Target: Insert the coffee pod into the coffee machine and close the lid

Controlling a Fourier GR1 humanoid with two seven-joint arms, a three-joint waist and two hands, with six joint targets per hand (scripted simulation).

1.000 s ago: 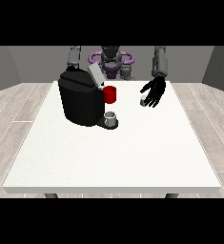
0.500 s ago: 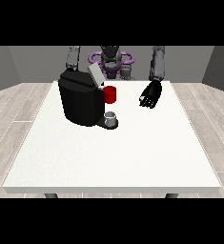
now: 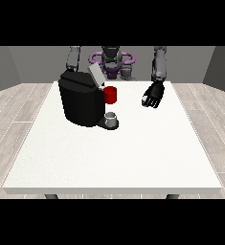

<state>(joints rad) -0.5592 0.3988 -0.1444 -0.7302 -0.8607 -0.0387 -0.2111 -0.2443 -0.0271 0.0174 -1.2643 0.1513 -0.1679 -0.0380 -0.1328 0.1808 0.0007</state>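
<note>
Hand at the view's right [image 3: 153, 95]: black, hanging above the bench with fingers pointing down and loosely curled around the coffee pod. It touches no other object. Its grey forearm rises toward the robot's shoulder at the top of the view.

Hand at the view's left: not visible. Only the grey arm [image 3: 73, 58] shows, coming down behind the coffee machine, so the state of that hand cannot be told.

Coffee machine [image 3: 81, 99]: black, bulky, standing on the far left part of the bench. Lid [image 3: 95, 75]: grey, tilted up and back, open. A red piece [image 3: 110, 94] sits at the machine's front upper side, just below the raised lid; this is part of the machine. A small grey cup [image 3: 111, 117] stands on the machine's base, directly under the red piece.

Bench [image 3: 114, 158]: large, white. The visible hand is well apart from the machine, off to its right in the view.

Robot torso [image 3: 112, 61]: behind the far edge, grey with a purple ring.
</note>
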